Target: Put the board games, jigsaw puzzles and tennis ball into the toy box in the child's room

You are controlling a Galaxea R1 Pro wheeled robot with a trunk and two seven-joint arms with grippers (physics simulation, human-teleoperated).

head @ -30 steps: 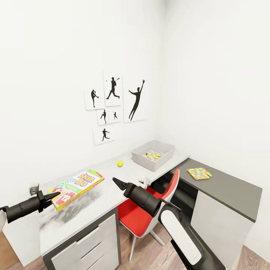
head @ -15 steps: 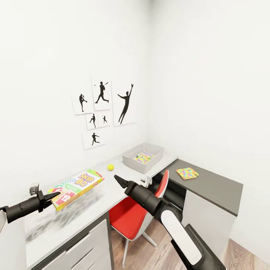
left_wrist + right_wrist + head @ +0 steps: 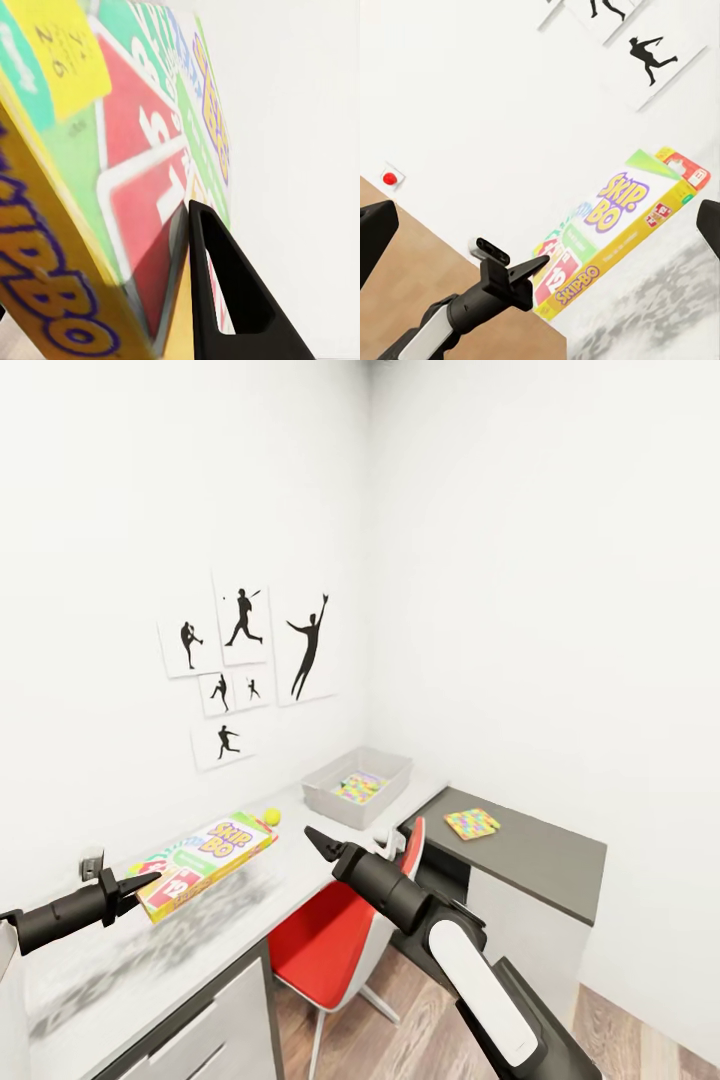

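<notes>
My left gripper (image 3: 140, 884) is shut on a corner of the green-red-white SKIP-BO board game (image 3: 206, 857), holding it flat above the pale table (image 3: 150, 970). In the left wrist view the game (image 3: 112, 172) sits against one dark finger (image 3: 225, 300). The right wrist view shows the game (image 3: 619, 221) in the left gripper (image 3: 537, 267) and its own fingers (image 3: 376, 232) wide apart. My right gripper (image 3: 318, 844) hangs open and empty beside the game. The tennis ball (image 3: 271, 817) peeks out behind the game. The grey toy box (image 3: 330, 800) holds a jigsaw puzzle (image 3: 356, 787). Another jigsaw puzzle (image 3: 471, 823) lies on the dark cabinet.
A red chair (image 3: 325, 945) stands tucked under the table beneath my right arm. The dark grey cabinet (image 3: 530, 855) runs along the right wall. Drawers (image 3: 200, 1030) sit under the table's near end. Black silhouette posters (image 3: 245, 660) hang on the wall.
The camera has swung, so the room has slid left in the picture. Both arms and the held game keep their places in view. The ball now sits partly behind the game.
</notes>
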